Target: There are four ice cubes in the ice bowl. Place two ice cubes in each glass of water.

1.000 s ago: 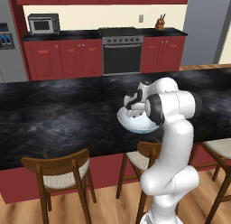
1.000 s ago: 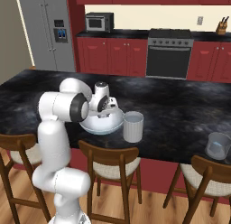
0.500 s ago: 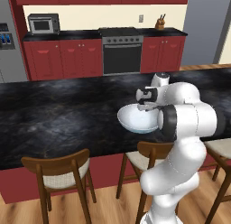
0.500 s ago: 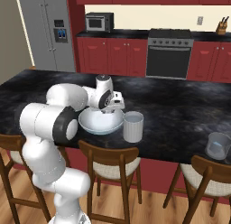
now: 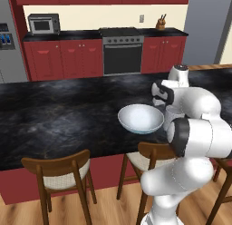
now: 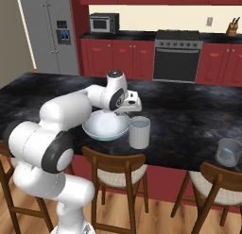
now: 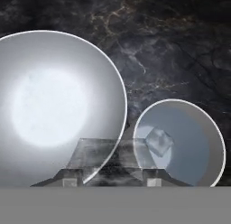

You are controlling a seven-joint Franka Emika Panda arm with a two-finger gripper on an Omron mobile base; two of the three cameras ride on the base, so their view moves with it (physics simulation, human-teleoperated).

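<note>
- Counter (image 6: 189,115): one long slab of glossy black marbled stone; three wooden stools along its near edge in the right base view.
- Bowl (image 5: 140,119): one, wide, shallow, smooth pale white. Its inside looks washed out in the hand view, so I can't tell whether any cubes lie in it.
- Glasses: two translucent straight cylinders; one (image 6: 139,132) just beside the bowl, the other (image 6: 229,152) well apart to the right.
- Gripper (image 7: 113,173): half a second ago over the bowl, now above the bowl–glass gap; jaws closed on a clear cube.
- Cube (image 7: 159,142): one clear cube inside the near glass.
</note>
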